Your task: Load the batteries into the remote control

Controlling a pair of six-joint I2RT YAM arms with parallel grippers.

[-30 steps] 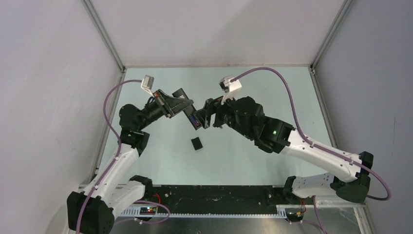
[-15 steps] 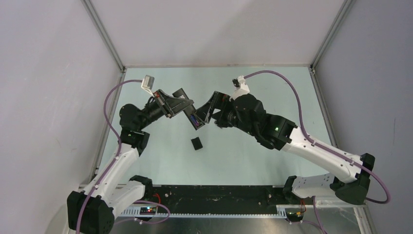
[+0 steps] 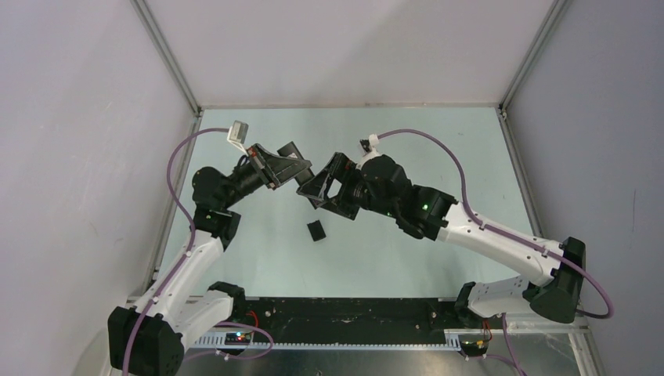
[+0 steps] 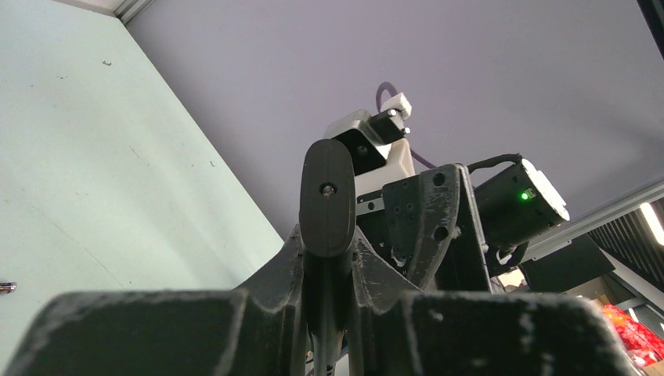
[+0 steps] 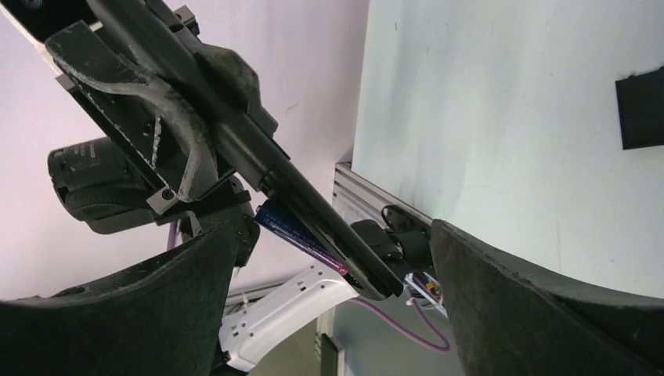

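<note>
You had the left claw [image 4: 327, 266] clamped on the remote control [image 4: 327, 196] above the bench [image 3: 407, 141], probably presenting its recess to the right claw [image 5: 333, 235], jaws wide apart; the blue-purple battery [image 5: 294, 229] lay in that recess.

Left arm reaching forward from its base, left gripper [image 3: 296, 174] clamped on the remote control [image 5: 266, 160], right arm stretched across toward the remote control, right gripper [image 5: 333, 235] with jaws wide apart, one finger either side of its end
</note>
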